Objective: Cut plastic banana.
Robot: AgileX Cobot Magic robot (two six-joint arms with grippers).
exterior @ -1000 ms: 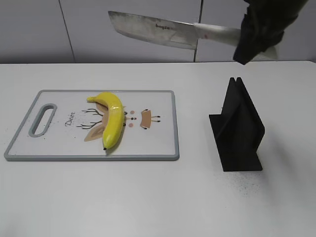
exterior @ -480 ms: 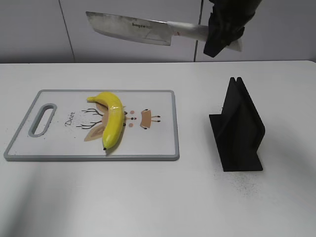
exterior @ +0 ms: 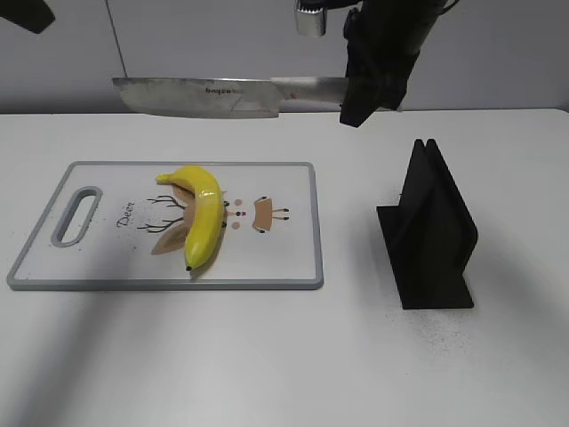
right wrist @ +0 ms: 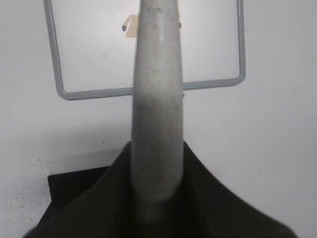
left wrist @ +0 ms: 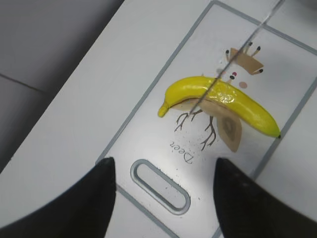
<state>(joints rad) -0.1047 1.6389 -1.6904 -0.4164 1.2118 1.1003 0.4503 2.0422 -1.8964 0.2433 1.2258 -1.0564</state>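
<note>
The plastic banana (exterior: 203, 213) lies whole on the white cutting board (exterior: 284, 258); it also shows in the left wrist view (left wrist: 247, 109). My right gripper (exterior: 369, 84) is shut on the grey handle (right wrist: 156, 114) of a steel knife (exterior: 200, 96), held level in the air above the board's far edge. The knife's edge shows as a thin line over the banana in the left wrist view (left wrist: 233, 54). My left gripper (left wrist: 166, 193) is open and empty, high above the board's handle slot (left wrist: 159, 186); only a corner of it shows in the exterior view (exterior: 25, 13).
A black knife stand (exterior: 431, 231) stands on the white table right of the board. The board's grey rim (right wrist: 148, 89) shows below the knife handle. A grey wall runs behind the table.
The right gripper has carried the knife left and down, from high above the stand to just over the board's far edge. The left gripper has come into view at top left.
</note>
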